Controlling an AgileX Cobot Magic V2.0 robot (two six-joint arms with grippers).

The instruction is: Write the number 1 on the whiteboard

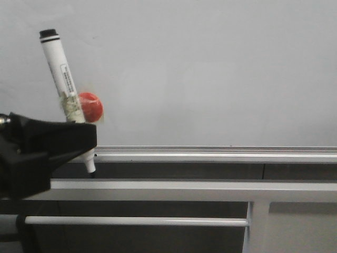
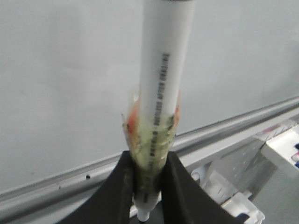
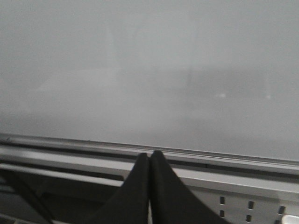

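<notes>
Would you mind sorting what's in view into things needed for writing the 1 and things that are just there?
Needed:
- whiteboard, no stroke on it yet
- marker, clamped tip-down in the left gripper

Just there:
- red ball behind the marker
- right gripper, shut on nothing
- white bars below the board

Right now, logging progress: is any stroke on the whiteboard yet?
No, the whiteboard is blank in the front view; the marker sits low.
</notes>
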